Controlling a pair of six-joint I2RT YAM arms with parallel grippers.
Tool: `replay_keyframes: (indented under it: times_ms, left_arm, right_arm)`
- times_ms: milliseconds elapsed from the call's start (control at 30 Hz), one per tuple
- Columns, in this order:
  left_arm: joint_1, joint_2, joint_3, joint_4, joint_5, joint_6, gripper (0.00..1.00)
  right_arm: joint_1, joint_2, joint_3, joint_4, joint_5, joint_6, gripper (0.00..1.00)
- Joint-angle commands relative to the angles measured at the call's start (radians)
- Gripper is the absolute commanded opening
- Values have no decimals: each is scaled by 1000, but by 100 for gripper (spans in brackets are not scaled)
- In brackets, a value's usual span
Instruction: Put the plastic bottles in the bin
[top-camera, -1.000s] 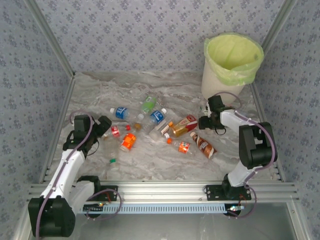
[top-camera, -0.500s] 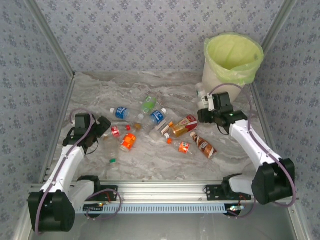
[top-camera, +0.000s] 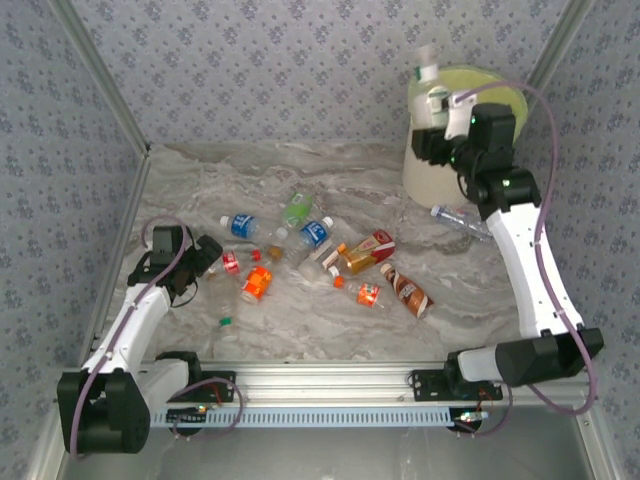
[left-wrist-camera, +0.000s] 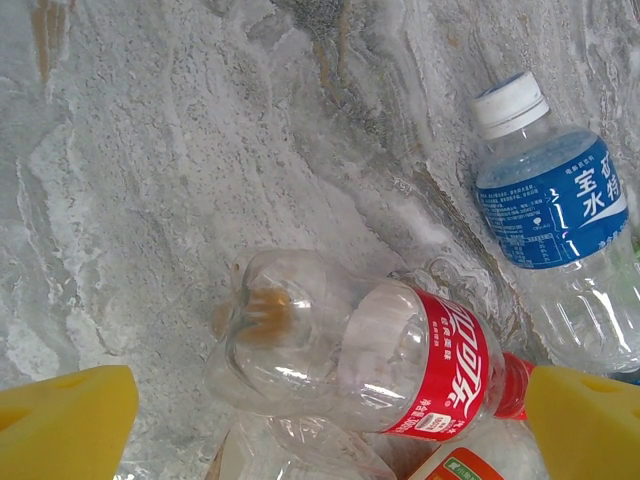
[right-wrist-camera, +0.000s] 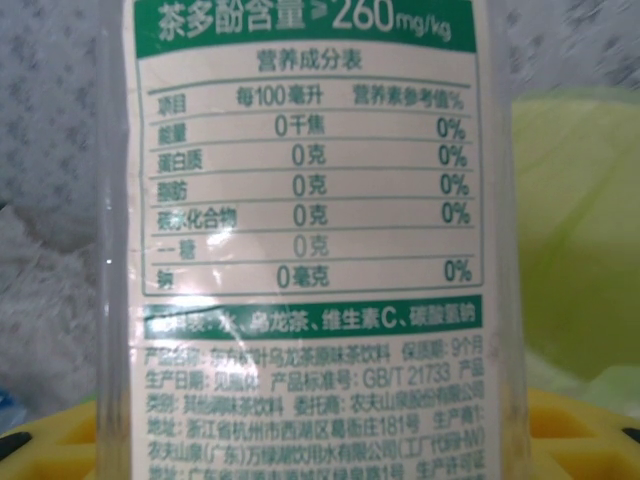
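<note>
We have right tool (top-camera: 433, 105) pinching a white-label bottle (right-wrist-camera: 310, 240) at the bin (top-camera: 428, 170) rim; left tool (top-camera: 212, 252) spread above red-label bottle (left-wrist-camera: 400, 365).

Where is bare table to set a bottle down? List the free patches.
Bare marble runs along the back wall, from the left corner to the bin. A second strip lies between the bottle pile and the front rail. Crowded: the table's middle, and just in front of the bin, where a clear bottle lies.
</note>
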Motion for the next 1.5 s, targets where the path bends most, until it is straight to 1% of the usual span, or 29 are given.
replay_keyframes:
  times_ms: [0,67,233,367,500,633,767,933,1033,1100,1233,1300,1333,1467]
  left_arm:
    - [7,-9,23,-34,-15,-4,99]
    - [7,-12,22,-44,-16,-2,100]
    - [7,-28,13,-59,-16,-2,100]
    - [7,-41,10,-76,-14,-2,99]
    - [8,-60,2,-95,-17,-4,100]
    - [10,-74,-17,-96,-20,-12,100]
    - [12,-69,-19,-114,-15,-13,100]
    - [11,-55,-1,-180,-24,16,99]
    - [-3,-48,4,-213,-29,23,99]
    - [-27,-41,7,-243,-40,30,99]
    - [-85,-33,25,-325,-109,26,99]
    - [-108,-50,20,-341,-106,24,99]
    - [-129,-64,18,-352,-107,23,100]
    - [-226,-113,14,-406,-155,-6,100]
  right_arm:
    - [-68,108,105,-12,65,-2,59]
    - [-104,177,176,-13,70,10,59]
    - [-157,344,328,-21,96,0,61]
    - [-191,487,467,-89,113,-2,62]
    - [-205,560,545,-182,120,12,65]
    - [-200,568,538,-227,123,16,73]
    - [-189,535,522,-239,149,16,80]
    - [-175,447,497,-227,129,25,82]
    - [-158,373,443,-209,115,36,85]
    - [-143,313,385,-188,113,42,89]
    - [-104,167,210,-102,115,56,94]
    - [-85,94,120,-43,120,77,97]
    - [-77,57,75,-22,118,93,100]
    - [-49,-63,-85,36,88,151,100]
